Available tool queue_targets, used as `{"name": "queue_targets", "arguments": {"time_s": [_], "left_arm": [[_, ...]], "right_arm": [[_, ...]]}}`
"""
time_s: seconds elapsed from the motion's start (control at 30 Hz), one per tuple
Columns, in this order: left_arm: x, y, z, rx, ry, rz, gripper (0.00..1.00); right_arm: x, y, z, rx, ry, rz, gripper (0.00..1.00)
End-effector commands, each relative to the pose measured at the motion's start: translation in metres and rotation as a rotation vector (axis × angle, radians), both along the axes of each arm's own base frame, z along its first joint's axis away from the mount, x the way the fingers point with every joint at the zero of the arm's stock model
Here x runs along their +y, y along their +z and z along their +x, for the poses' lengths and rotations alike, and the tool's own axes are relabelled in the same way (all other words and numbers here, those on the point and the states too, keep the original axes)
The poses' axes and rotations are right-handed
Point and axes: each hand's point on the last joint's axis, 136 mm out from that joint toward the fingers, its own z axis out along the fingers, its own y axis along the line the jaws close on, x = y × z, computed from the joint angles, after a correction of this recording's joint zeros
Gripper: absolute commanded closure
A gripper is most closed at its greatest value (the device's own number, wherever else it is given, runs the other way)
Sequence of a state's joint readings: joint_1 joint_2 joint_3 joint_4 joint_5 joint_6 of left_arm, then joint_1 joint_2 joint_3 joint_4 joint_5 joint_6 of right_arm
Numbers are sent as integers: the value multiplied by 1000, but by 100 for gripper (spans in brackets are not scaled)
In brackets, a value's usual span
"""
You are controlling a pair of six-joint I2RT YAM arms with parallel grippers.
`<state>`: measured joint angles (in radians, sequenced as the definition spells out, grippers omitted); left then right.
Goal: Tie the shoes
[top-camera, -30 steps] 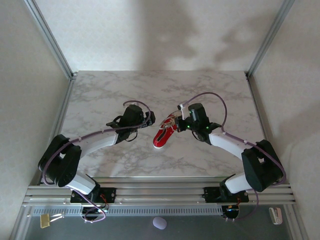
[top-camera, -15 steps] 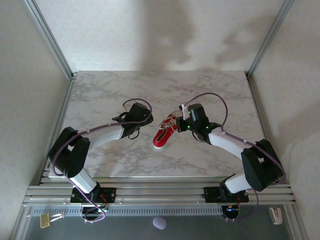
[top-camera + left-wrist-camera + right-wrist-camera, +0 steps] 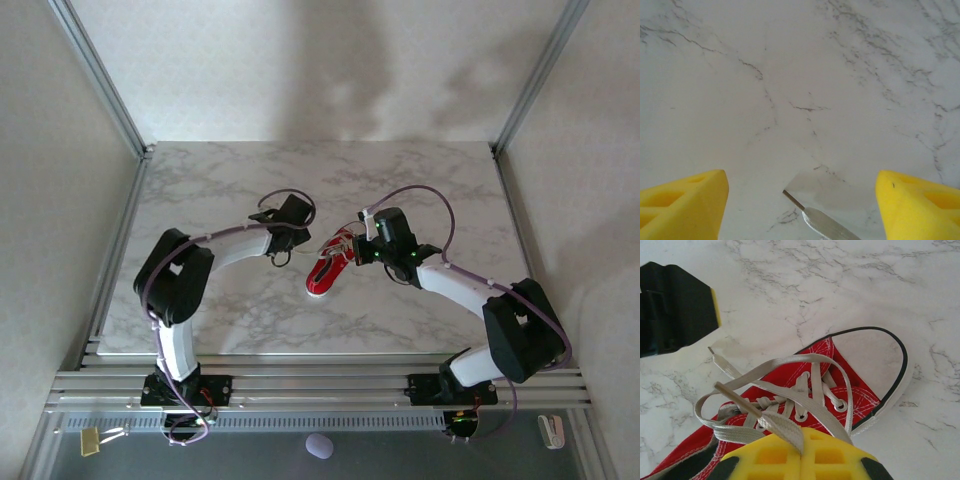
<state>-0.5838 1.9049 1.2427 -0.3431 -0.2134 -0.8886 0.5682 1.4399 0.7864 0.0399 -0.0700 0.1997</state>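
Observation:
The small red sneaker (image 3: 324, 270) lies on the marble table (image 3: 220, 190), its white toe (image 3: 875, 357) pointing away from my right wrist camera. My right gripper (image 3: 801, 452) is shut on a white lace (image 3: 785, 427) just above the eyelets, and one stiff lace tip (image 3: 730, 393) sticks out to the left. In the top view the right gripper (image 3: 353, 247) sits at the shoe's lace end. My left gripper (image 3: 297, 238) hovers just left of the shoe, open. Between its yellow fingers (image 3: 685, 200) a loose lace end (image 3: 820, 222) rests on the marble, untouched.
The left gripper's black body (image 3: 675, 307) stands close to the left of the shoe in the right wrist view. Metal frame posts (image 3: 100, 80) and white walls enclose the table. The arm bases sit on a rail (image 3: 320, 385) at the near edge.
The left arm has swung its gripper down, closer to the shoe, with its elbow folding in. The right arm and the shoe have hardly moved.

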Motion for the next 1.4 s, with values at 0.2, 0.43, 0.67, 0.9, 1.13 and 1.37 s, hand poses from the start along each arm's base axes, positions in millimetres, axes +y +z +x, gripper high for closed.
{"name": "queue_targets", "arguments": {"time_s": [0.2, 0.43, 0.67, 0.9, 1.13, 1.37], "left_arm": [[-17, -14, -7, 70, 48, -24, 27], [-20, -26, -5, 102, 66, 3, 33], [-24, -37, -8, 124, 67, 9, 36], [-30, -47, -14, 143, 58, 13, 37], [-23, -42, -21, 129, 79, 22, 41], [-22, -26, -29, 108, 88, -2, 39]], "right_arm": [[1, 3, 4, -6, -21, -11, 100], [1, 0, 2, -4, -21, -16, 100], [0, -1, 2, -1, -22, -20, 100], [0, -2, 2, 1, -22, -24, 100], [1, -3, 1, 3, -23, -26, 100], [1, -5, 2, 3, -24, -31, 100]]}}
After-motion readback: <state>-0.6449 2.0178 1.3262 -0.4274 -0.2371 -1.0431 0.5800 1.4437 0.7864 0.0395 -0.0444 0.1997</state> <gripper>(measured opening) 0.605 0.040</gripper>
